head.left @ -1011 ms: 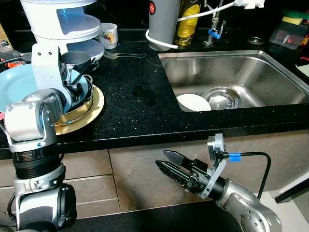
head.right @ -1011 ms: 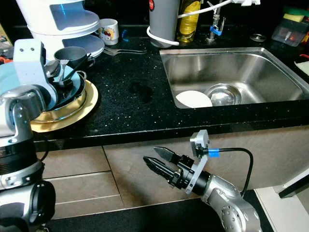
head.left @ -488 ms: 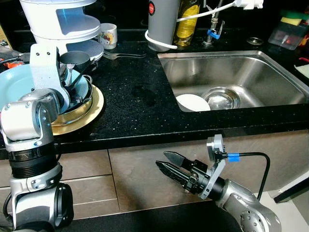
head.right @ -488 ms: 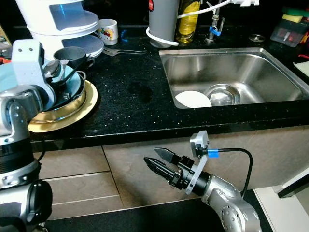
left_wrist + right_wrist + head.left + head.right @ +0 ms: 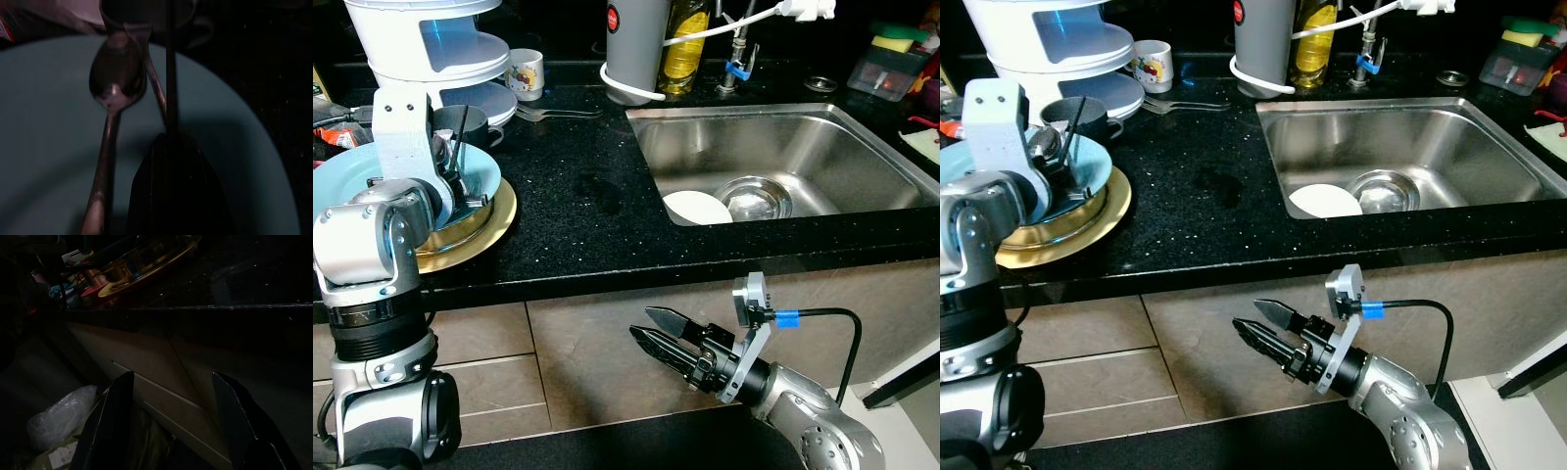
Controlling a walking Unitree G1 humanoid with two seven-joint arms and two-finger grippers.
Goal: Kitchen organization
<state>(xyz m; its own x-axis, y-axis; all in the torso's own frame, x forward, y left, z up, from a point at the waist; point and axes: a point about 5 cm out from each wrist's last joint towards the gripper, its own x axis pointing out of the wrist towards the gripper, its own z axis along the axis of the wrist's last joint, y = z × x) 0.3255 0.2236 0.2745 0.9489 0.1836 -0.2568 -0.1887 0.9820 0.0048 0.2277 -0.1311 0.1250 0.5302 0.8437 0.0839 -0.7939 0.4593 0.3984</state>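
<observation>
A speckled black stone counter (image 5: 578, 211) is seen, a steel sink (image 5: 803, 157) at 2 o'clock. At 9 o'clock, a smooth blue plate (image 5: 352, 181) carries 1 spoon (image 5: 115, 93); the left gripper (image 5: 171, 161) is closed on a thin rod (image 5: 170, 63). The right gripper (image 5: 651, 328) hangs parted at 6 o'clock.

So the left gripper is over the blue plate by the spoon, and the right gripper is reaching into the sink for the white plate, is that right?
Not quite. The right gripper is not in the sink; it hangs open below the counter edge, in front of the cabinet, as the left eye view shows. The white plate lies untouched in the sink. The left gripper is indeed over the blue plate by the spoon.
</observation>
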